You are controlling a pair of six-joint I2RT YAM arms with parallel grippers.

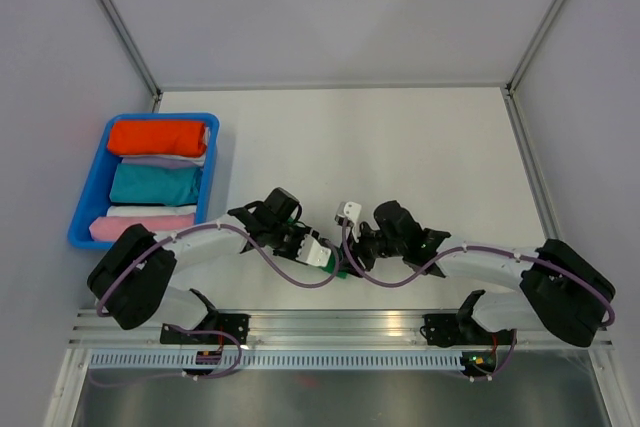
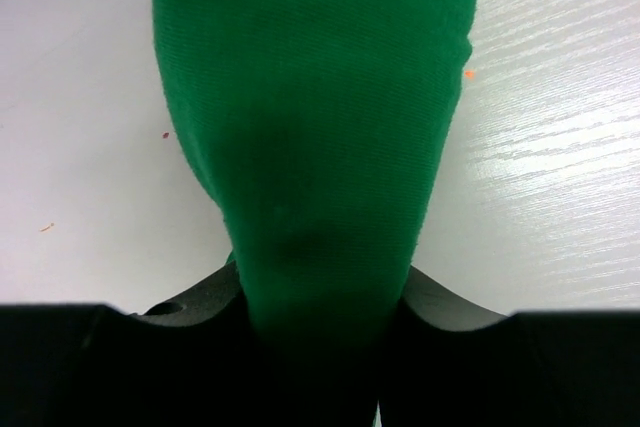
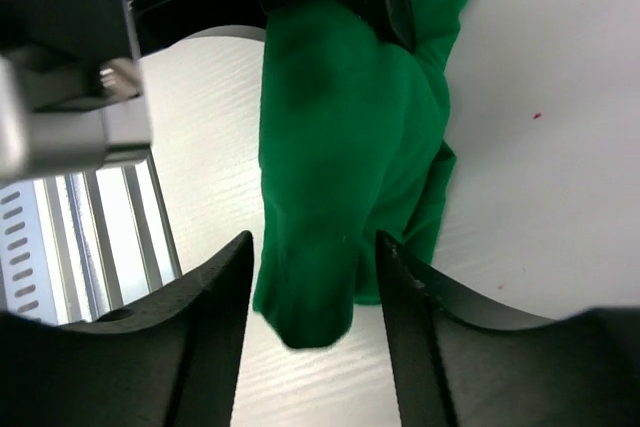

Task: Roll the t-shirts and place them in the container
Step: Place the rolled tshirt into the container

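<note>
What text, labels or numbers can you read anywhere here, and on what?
No readable text.
t-shirt: plain green, no print.
bin and cloths: no label visible.
White part: dark specks, too small to read.

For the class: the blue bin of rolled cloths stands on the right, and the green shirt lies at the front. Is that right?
No. The bin stands on the left, as the top view shows. The shirt does lie at the front.
</note>
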